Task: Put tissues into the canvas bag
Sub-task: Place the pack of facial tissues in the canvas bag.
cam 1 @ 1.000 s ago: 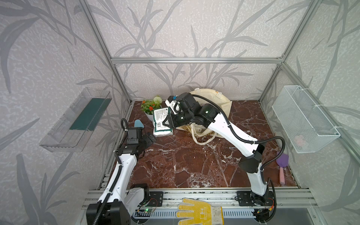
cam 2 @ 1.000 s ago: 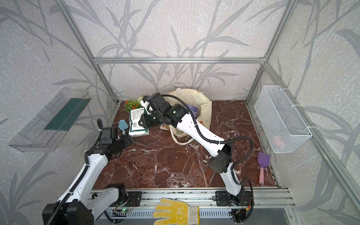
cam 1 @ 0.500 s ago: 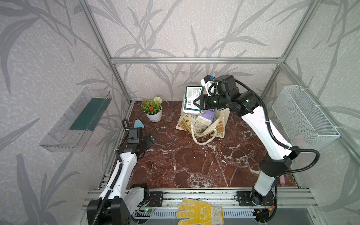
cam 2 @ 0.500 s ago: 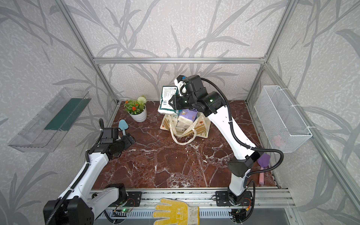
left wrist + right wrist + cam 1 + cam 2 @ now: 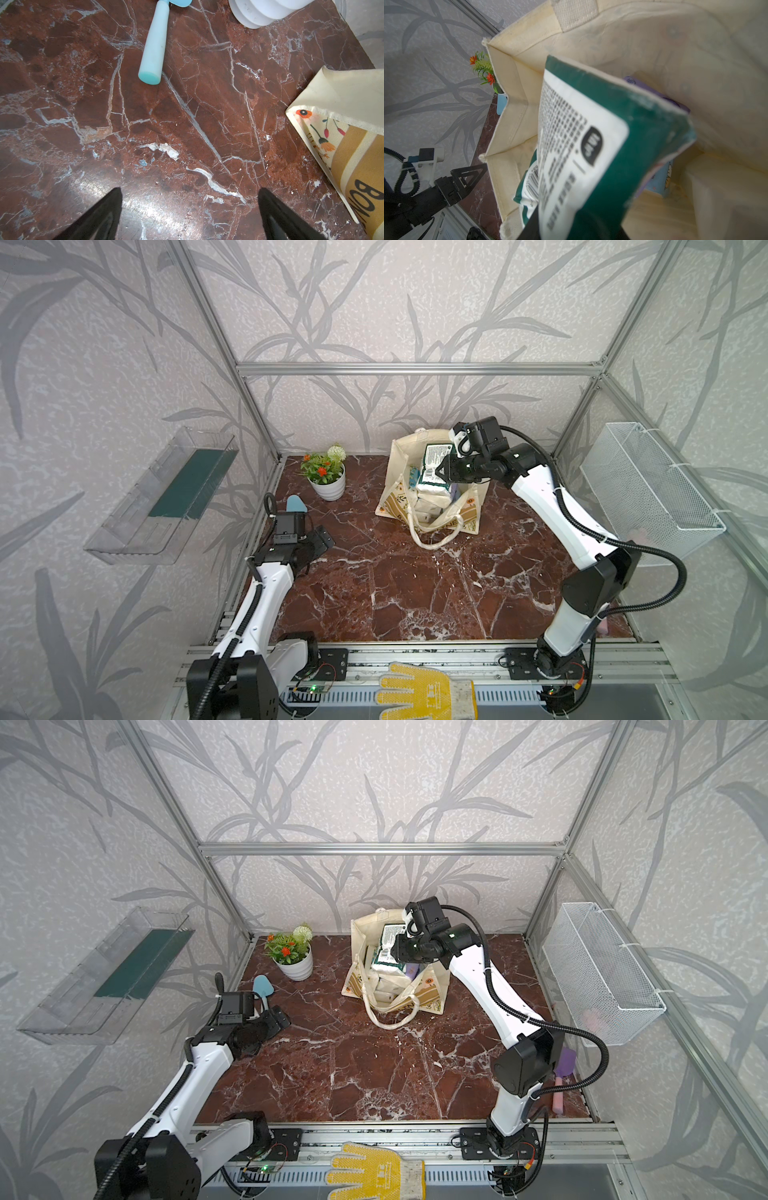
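Table (image 5: 415, 593): middle and front bare, free passage. Rear centre: bag (image 5: 469, 516), mouth crowded with packs (image 5: 434, 456) and right gripper (image 5: 442, 470). Rear left: pot (image 5: 330, 489). Left edge: blue spatula (image 5: 296, 504) beside left gripper (image 5: 190, 190). Right edge: purple spatula (image 5: 564, 1065). Right wall: wire basket (image 5: 648, 485), off the table.

A red-brown marble table (image 5: 395, 593) fills the middle of both top views. Toward its upper left stands a white pot (image 5: 330, 488) of green leaves and orange flowers, a light blue spatula (image 5: 296, 504) lying just lower left of it. A purple spatula (image 5: 565, 1063) with a pink handle lies at the right edge. A white wire basket (image 5: 648, 485) hangs at right, a clear plastic tray (image 5: 162, 502) at left. A yellow glove (image 5: 424, 691) lies bottom centre.
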